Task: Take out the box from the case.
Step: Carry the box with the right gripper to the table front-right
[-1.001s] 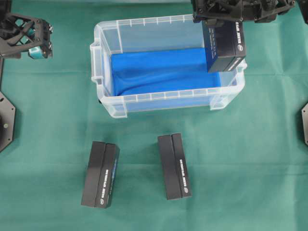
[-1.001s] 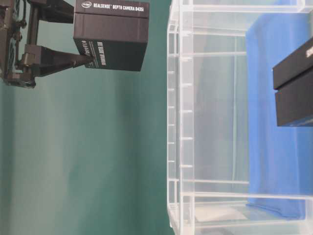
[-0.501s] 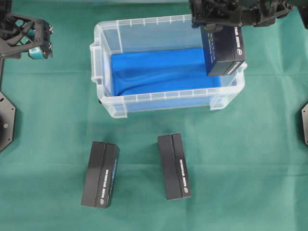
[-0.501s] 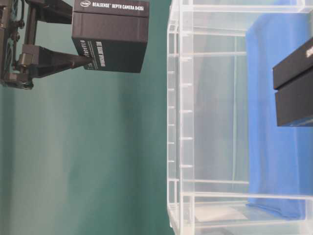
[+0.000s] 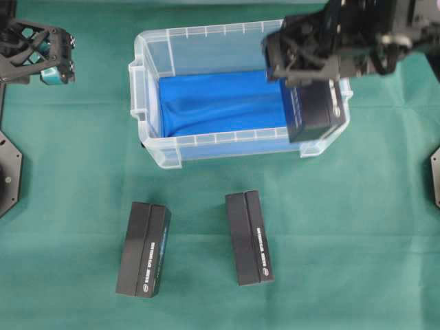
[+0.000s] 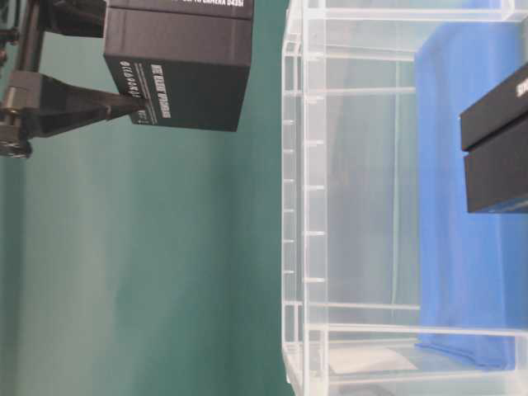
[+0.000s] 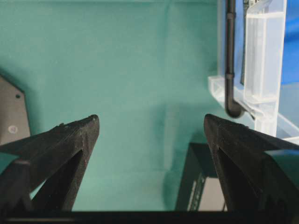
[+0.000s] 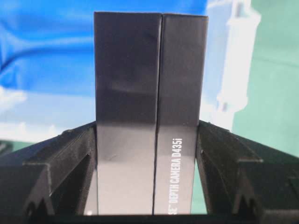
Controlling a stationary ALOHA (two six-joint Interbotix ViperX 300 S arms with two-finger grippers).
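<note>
Right gripper (image 5: 313,103) grips the box (image 5: 315,113) between both jaws, above the right end of the case (image 5: 148,65); the arm hides the box's upper part in the overhead view. Blue cloth (image 5: 220,103) lies left of the claw, and two more dark boxes (image 5: 143,249) (image 5: 249,237) rest on the green cloth below it. Left gripper (image 5: 51,62), far to the left, is cut off by the frame edge.

Table-level view: the box (image 6: 177,66) hangs clear of the case (image 6: 297,198), its top cropped; one finger (image 6: 74,103) presses its side.

Left wrist view: the left gripper (image 7: 152,130) stands spread wide, holding nothing; a box below is partly hidden.

Right wrist view: the fingers (image 8: 70,154) clamp the box (image 8: 149,107), whose label is cut off.
</note>
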